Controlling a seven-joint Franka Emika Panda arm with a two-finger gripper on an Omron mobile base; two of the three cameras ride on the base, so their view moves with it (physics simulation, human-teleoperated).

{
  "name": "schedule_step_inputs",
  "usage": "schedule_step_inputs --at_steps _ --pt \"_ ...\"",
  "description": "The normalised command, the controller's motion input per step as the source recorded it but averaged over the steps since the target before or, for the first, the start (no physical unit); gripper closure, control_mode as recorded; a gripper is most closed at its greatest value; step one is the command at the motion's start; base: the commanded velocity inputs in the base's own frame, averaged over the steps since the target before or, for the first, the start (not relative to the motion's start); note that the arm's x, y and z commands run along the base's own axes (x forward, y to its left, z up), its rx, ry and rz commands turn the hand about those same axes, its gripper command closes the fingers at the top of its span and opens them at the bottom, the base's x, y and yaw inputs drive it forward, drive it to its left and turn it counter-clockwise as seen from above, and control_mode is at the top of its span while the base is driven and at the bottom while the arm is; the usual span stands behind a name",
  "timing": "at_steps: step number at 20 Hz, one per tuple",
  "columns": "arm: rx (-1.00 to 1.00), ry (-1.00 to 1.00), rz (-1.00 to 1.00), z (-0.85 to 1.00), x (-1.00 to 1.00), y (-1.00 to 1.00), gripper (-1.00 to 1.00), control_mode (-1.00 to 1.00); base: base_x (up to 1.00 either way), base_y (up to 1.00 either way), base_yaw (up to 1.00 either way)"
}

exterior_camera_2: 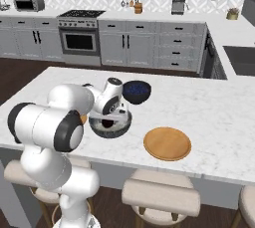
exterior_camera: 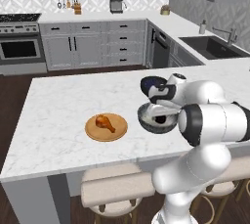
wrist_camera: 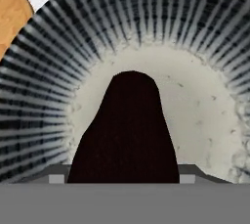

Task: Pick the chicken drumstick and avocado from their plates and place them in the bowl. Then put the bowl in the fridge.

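now one avocado [wrist_camera: 128, 130] over one bowl [wrist_camera: 146, 22]

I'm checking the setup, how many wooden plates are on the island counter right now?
2. One plate left of the grey bowl carries the chicken drumstick; the other plate lies bare on the bowl's right. The arm could hide more.

Chicken drumstick [exterior_camera: 105, 123] lies on tan plate [exterior_camera: 93, 131], on the marble island counter [exterior_camera: 58, 105] just left of the grey bowl [exterior_camera: 148, 120]; arm's hand is over the bowl, dark navy bowl [exterior_camera: 146, 84] just behind.
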Motion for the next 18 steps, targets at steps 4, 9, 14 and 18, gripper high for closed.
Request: schedule_step_inputs --at_steps 4,9,14,18 --pt "0.0 0.0 0.0 -0.26 0.0 0.17 1.0 -1.0 0.0 0.0 0.0" --pt "0.0 0.0 0.0 -0.07 0.01 0.05 -1.0 -1.0 0.0 0.0 0.0" --pt "-0.02 -0.06 0.0 0.07 -0.03 0.0 -1.0 -1.0 0.0 0.0 0.0" --pt "-0.03 -0.11 0.0 0.42 -0.13 0.05 -1.0 -1.0 0.0 0.0 0.0"
